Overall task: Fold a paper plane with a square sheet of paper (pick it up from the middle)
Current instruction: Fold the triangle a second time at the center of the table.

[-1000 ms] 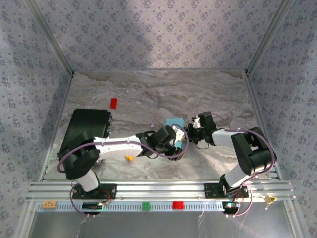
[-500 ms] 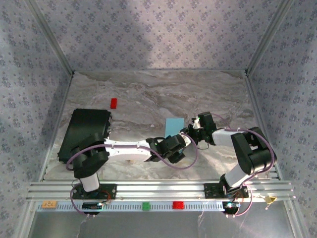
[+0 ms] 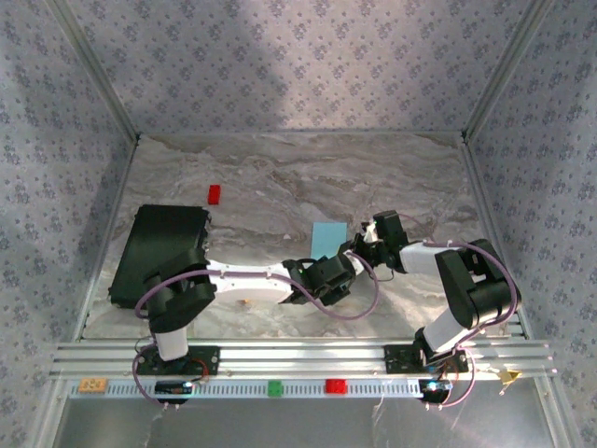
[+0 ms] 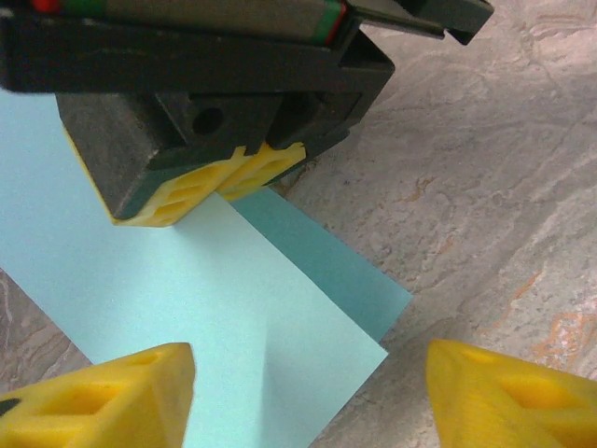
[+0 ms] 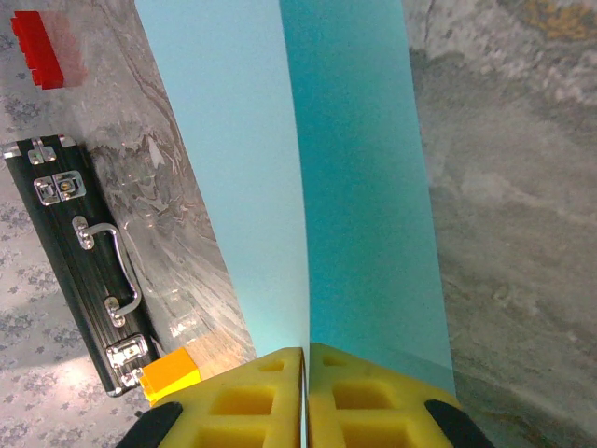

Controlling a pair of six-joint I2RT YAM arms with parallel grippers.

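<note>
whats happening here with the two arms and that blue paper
The two arms are working on a light-blue sheet of paper in the middle of the marble table. The right tool is shut on the sheet's edge, where two layers show, one lying over the other. The left tool is open and faces that grip, with the sheet's corner just ahead of its fingers, not gripped. No plane shape yet.

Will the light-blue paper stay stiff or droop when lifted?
Probably floppy: the square sheet of paper is thin and bends into a fold where the right gripper pinches it. Likely very light, so it may slide on the table.
</note>
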